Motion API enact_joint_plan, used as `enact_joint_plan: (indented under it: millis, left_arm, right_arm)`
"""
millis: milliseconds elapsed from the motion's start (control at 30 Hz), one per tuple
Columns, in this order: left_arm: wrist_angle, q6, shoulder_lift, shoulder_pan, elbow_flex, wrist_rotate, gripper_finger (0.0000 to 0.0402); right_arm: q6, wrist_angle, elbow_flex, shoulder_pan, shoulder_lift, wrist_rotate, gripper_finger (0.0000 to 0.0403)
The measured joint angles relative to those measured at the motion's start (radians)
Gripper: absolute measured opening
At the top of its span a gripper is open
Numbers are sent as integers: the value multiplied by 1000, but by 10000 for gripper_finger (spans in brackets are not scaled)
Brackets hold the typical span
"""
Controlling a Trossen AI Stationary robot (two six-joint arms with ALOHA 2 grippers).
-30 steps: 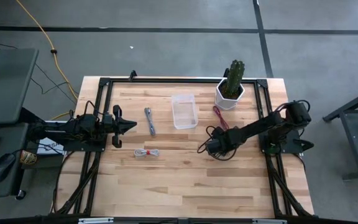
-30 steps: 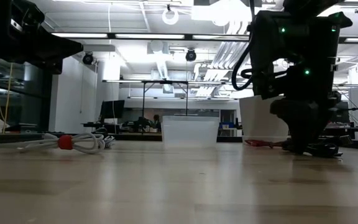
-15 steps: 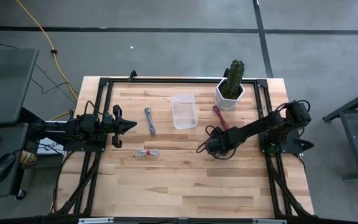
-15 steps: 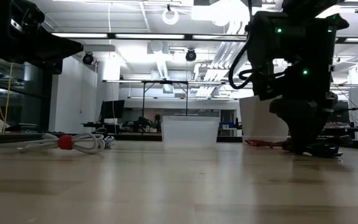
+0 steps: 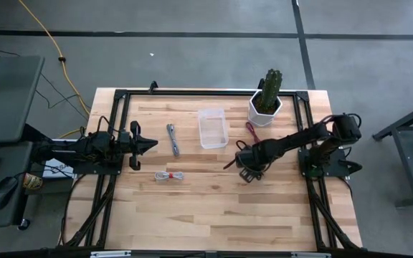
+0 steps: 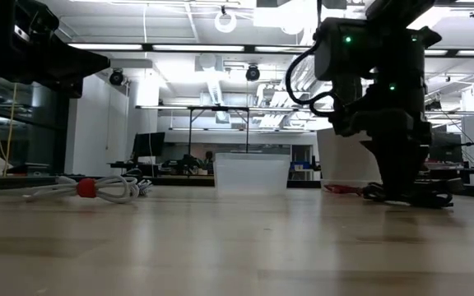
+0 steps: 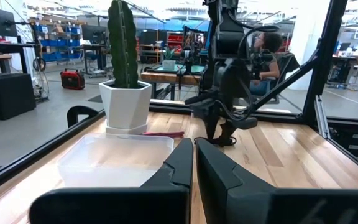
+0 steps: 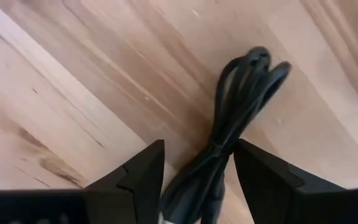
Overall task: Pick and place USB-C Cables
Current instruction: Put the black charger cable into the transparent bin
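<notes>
My right gripper [image 5: 241,165] [image 8: 199,148] is open and points down at the table. Its fingers stand on either side of the black cable bundle [image 8: 234,118] [image 5: 229,165], which lies flat on the wood with its looped end [image 8: 261,62] sticking out past them. The grey cable [image 5: 173,138] lies left of the clear container [image 5: 213,127]. The whitish cable with the red spot [image 5: 169,175] [image 6: 89,188] lies nearer the table's near edge. Beside the cactus pot [image 5: 264,107] rests the dark red cable [image 5: 252,131]. My left gripper [image 5: 151,145] [image 7: 194,163] waits shut at the table's left.
The white pot with the cactus stands at the far right, close behind my right arm. A black metal frame [image 5: 192,93] runs along the table's edges. A long yellow cord [image 5: 56,50] lies on the floor beyond the table. Bare wood spans the table's near half.
My right gripper has shifted a little toward the table's near edge, staying low over the black cable. The other cables and my left arm have kept still.
</notes>
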Motion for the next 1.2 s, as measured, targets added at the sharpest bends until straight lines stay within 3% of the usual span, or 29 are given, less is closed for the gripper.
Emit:
enact_joint_plan:
  millis: [233,500,1000,1200]
  left_arm:
    - [0,0,0,0,0,0,3]
    - [0,0,0,0,0,0,3]
    - [0,0,0,0,0,0,3]
    - [0,0,0,0,0,0,3]
  right_arm:
    - [1,-7,-15,-11,-1,79,183]
    - [73,81,-122,-11,-18,78,183]
    - [50,80,-113,-6,-27,83,182]
    - [41,81,-113,-6,-27,83,148]
